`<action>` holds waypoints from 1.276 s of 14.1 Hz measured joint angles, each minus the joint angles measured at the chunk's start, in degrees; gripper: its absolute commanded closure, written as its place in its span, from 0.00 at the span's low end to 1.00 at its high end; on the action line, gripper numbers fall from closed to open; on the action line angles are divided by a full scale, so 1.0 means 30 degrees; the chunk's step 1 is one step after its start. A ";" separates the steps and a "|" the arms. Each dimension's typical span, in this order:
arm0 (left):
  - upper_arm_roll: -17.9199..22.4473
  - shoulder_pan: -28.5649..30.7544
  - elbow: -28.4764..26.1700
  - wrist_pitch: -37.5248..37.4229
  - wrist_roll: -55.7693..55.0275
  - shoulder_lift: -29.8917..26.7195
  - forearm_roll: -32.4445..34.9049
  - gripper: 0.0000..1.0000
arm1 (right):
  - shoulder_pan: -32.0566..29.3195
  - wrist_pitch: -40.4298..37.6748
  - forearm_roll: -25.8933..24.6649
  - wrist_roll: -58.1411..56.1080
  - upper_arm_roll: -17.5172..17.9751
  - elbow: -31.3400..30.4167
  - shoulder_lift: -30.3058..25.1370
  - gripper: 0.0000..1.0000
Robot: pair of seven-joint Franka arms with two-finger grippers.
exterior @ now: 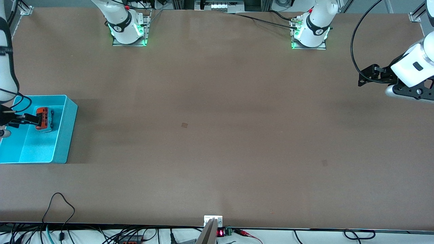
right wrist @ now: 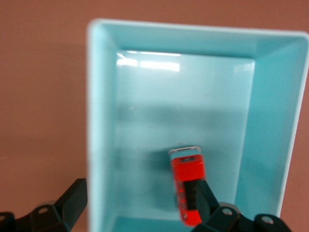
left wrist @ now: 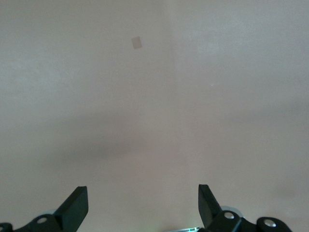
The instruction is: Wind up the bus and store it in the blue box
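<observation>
The blue box (exterior: 69, 118) stands at the right arm's end of the table. The small orange bus (exterior: 44, 119) lies on its floor, in the part farther from the front camera. My right gripper (exterior: 30, 118) hovers over the box, open and empty. In the right wrist view the bus (right wrist: 187, 186) lies inside the blue box (right wrist: 104, 121), just beside one fingertip of the right gripper (right wrist: 141, 193), and nothing is between the fingers. My left gripper (exterior: 366, 75) waits in the air over the left arm's end of the table, open and empty (left wrist: 142, 193).
The brown table top (exterior: 217, 135) is bare apart from two small faint square marks (exterior: 184, 125). Cables and a small display run along the edge nearest the front camera (exterior: 220, 233). The arm bases (exterior: 129, 34) stand at the table's farthest edge.
</observation>
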 measured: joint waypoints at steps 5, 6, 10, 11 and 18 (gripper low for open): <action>-0.0069 -0.0030 0.0007 -0.0001 0.0000 -0.0001 0.0000 0.00 | 0.3376 -0.6516 -0.1282 0.3381 0.0091 0.2275 -0.2264 0.00; -0.0078 -0.0034 0.0008 -0.0019 0.0000 -0.0001 0.0000 0.00 | 0.4003 -0.7610 -0.1337 0.3716 0.0097 0.2738 -0.2554 0.00; -0.0090 -0.0036 0.0008 -0.0104 0.0000 -0.0002 0.0000 0.00 | 0.5348 -1.0358 -0.1356 0.4128 0.0186 0.4489 -0.3427 0.00; -0.0094 -0.0036 0.0009 -0.0107 0.0000 -0.0003 0.0000 0.00 | 0.5418 -1.0400 -0.1356 0.4187 0.0316 0.4587 -0.3667 0.00; -0.0112 -0.0035 0.0010 -0.0157 -0.0001 -0.0003 0.0000 0.00 | 0.4925 -0.9721 -0.1361 0.4429 0.0425 0.3494 -0.3838 0.00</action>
